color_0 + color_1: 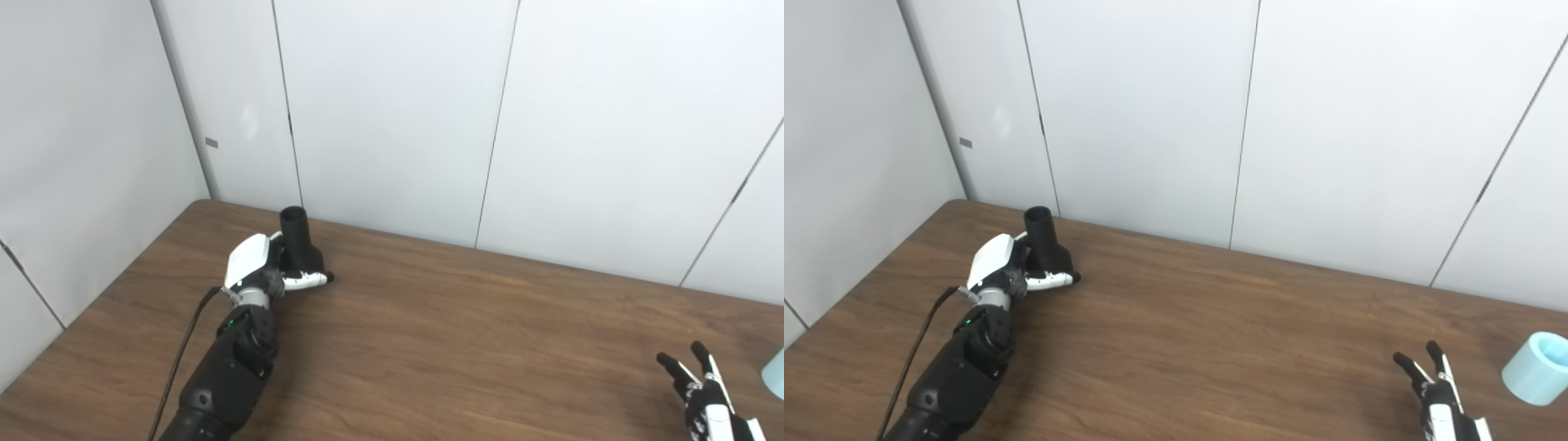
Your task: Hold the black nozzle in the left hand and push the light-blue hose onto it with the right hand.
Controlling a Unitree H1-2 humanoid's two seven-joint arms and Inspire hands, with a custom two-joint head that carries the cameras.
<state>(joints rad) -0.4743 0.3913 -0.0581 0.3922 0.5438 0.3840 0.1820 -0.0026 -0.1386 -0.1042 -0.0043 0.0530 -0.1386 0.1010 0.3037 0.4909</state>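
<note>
The black nozzle [298, 243] stands upright on the wooden table [465, 343] at the far left, round opening up. My left hand [260, 267] is wrapped around its wide base, thumb lying across the front; the fingers behind it are hidden. The light-blue hose [1538, 367], a short thick tube, lies on the table at the right edge, its open end facing up. Low at the right, my right hand [1436, 392] has its fingers spread and holds nothing, a short way left of the hose.
White wall panels [392, 110] close off the table at the back and on the left. A black cable [184, 349] hangs along my left forearm. Bare wood lies between the two hands.
</note>
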